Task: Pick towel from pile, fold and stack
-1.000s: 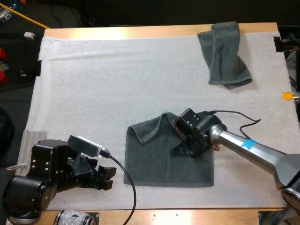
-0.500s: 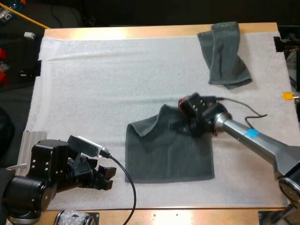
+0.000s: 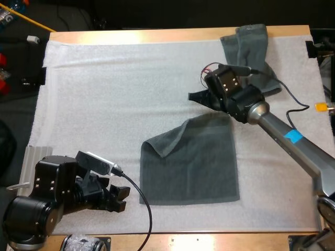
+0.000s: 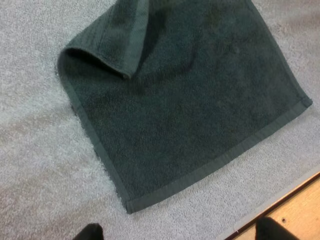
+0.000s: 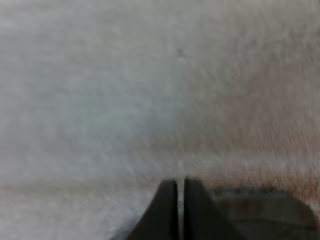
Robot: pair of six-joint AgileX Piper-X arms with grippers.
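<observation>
The right gripper has its fingers pressed together on nothing, over the white mat. The spread towel lies just to its near side, and the crumpled towel is close behind it. The left gripper holds its fingers apart and clear, with the spread towel just ahead of it, one corner flipped over.

Holds the black two-fingered left pincer raised at the near left, fingers spread wide apart. Stretches the silver right arm forward and leftward, black right pincer closed, tips together on nothing
</observation>
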